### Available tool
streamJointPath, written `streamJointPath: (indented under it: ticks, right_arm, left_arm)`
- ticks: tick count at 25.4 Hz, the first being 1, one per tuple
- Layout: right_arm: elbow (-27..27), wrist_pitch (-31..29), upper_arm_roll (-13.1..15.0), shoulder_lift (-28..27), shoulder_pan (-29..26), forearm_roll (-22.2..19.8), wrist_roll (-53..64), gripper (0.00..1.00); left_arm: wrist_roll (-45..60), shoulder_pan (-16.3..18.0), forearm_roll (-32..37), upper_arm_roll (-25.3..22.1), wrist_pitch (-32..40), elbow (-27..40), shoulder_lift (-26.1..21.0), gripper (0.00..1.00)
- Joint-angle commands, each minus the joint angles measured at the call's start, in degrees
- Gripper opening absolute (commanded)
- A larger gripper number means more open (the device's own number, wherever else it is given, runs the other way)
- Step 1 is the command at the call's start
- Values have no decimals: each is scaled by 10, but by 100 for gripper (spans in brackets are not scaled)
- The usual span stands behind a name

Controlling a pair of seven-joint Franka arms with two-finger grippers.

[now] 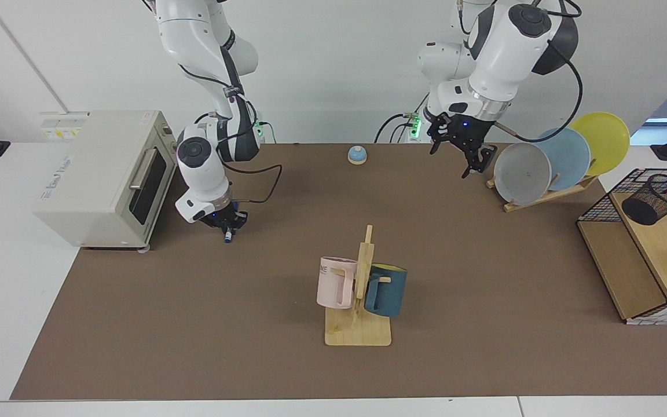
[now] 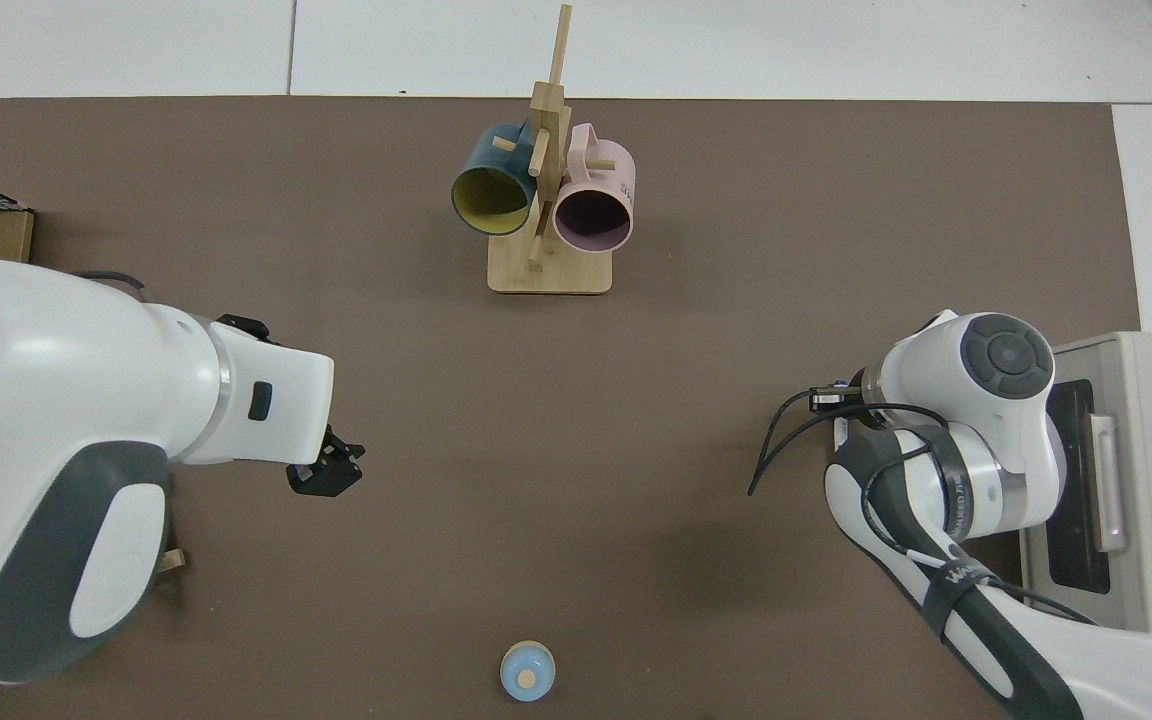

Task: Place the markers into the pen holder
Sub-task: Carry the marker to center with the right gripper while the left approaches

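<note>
Plastic marker (image 1: 228,236) looks light, stiff and kinda slippery, so mid-barrel's the spot, right gripper (image 1: 226,223) pinched on it, left gripper (image 1: 462,155) spread open, moving.

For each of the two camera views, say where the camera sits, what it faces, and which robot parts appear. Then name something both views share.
Facing view: across the table, looking at both arms; right claw on the marker beside the toaster oven, left claw in the air near the plates.
Top view: overhead, looking straight down; both arms' wrists, left claw.
Shared: mug stand, bell.
</note>
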State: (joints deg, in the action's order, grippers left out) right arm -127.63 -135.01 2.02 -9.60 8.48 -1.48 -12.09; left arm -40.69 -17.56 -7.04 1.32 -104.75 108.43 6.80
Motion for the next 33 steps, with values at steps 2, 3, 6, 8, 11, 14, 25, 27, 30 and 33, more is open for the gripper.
streamJointPath:
  ticks: [2, 3, 6, 8, 11, 14, 25, 27, 30, 33]
  right_arm:
    - [32, 27, -4, -5, -15, 8, -42, 0]
    - [38, 35, -5, -4, -15, 10, -59, 0]
    - [66, 66, -5, -2, -8, 25, -117, 0]
    - [87, 87, -5, -2, -2, 37, -159, 0]
    - [113, 106, -5, -2, 12, 53, -232, 0]
    - [133, 111, -5, -2, 28, 61, -299, 0]
    - [222, 179, -6, -3, 65, 133, -470, 0]
    - [237, 195, -7, -2, 65, 147, -491, 0]
    - [248, 213, -7, -1, 66, 173, -520, 0]
    - [249, 214, -8, 1, 80, 177, -564, 0]
  left_arm:
    - [-29, -34, -7, -8, -36, 32, 13, 100]
    - [-42, -40, -7, -6, -39, 32, 13, 100]
    - [-97, -51, -8, -3, -46, 43, 10, 100]
    - [-110, -53, -9, -2, -53, 54, 11, 100]
    - [-121, -55, -9, 0, -56, 60, 12, 100]
    - [-153, -55, -14, 3, -65, 62, 8, 100]
    - [-244, -44, -125, -6, -62, 72, 13, 100]
    - [-232, -44, -140, -6, -67, 74, 13, 100]
    - [-212, -43, -147, -6, -70, 76, 13, 100]
    - [-201, -43, -161, -6, -70, 83, 16, 100]
